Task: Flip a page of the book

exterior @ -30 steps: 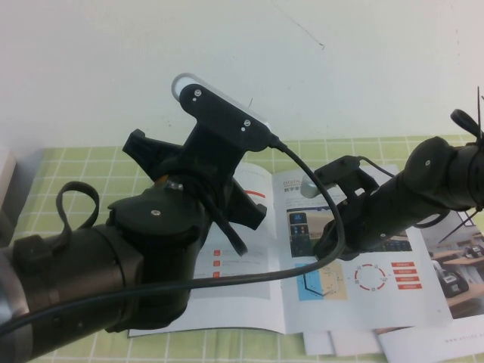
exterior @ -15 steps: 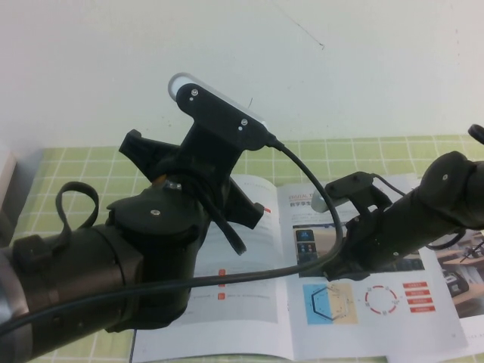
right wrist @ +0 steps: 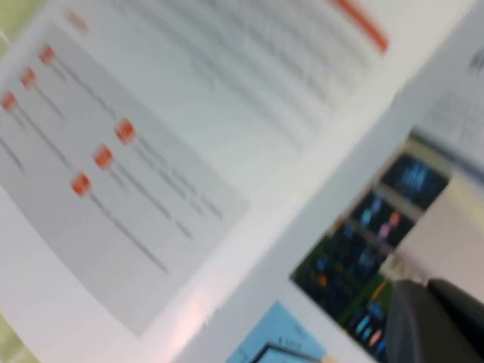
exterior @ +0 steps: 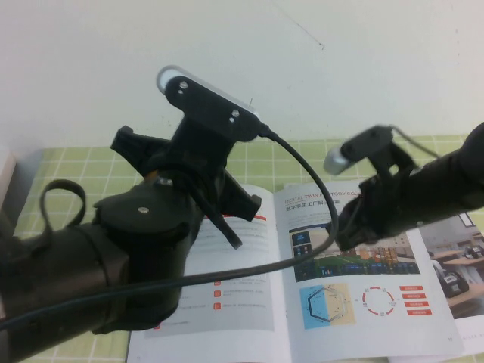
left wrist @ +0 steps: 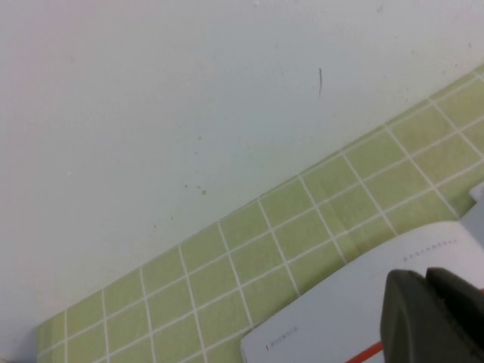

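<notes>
The left arm reaches in low from the near left, bulky and dark. Its left gripper [exterior: 249, 208] hangs over the left leaf of the book [exterior: 302, 280], and I cannot tell how far its fingers stand apart. The book lies open and flat on the green checked cloth [exterior: 83, 170], long axis running left to right, spine pointing away toward the white wall [exterior: 340, 68]. The right arm slants in from the right. The right gripper [exterior: 342, 231], closed and holding nothing, hovers above the right-hand leaf.

Orange heading "DIGITAL TWIN FACTORY SOL…" on the book's [exterior: 302, 295] right-hand page.
</notes>
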Tool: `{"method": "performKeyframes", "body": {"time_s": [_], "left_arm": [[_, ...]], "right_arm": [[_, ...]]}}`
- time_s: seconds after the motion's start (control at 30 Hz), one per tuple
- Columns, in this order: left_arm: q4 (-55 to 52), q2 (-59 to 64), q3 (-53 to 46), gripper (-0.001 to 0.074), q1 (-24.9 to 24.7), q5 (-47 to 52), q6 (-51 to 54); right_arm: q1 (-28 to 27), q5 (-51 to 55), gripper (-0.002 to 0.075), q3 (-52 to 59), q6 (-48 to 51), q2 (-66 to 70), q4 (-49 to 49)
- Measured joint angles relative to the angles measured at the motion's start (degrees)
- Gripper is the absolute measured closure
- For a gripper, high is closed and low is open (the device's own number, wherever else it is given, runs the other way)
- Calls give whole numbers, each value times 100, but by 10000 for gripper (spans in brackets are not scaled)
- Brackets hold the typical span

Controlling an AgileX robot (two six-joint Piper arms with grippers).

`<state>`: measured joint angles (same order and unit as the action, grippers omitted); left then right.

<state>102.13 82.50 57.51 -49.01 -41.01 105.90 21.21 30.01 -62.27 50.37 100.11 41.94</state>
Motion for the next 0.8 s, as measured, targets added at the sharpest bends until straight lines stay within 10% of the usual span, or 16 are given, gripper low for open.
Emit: {"method": "performKeyframes", "body": {"time_s": [0.8], "left_arm": [[-95,-3904,-2344,739,699,2198,86]], "right_arm": [[0,949,728,1752,7122,-3506,5412]]}}
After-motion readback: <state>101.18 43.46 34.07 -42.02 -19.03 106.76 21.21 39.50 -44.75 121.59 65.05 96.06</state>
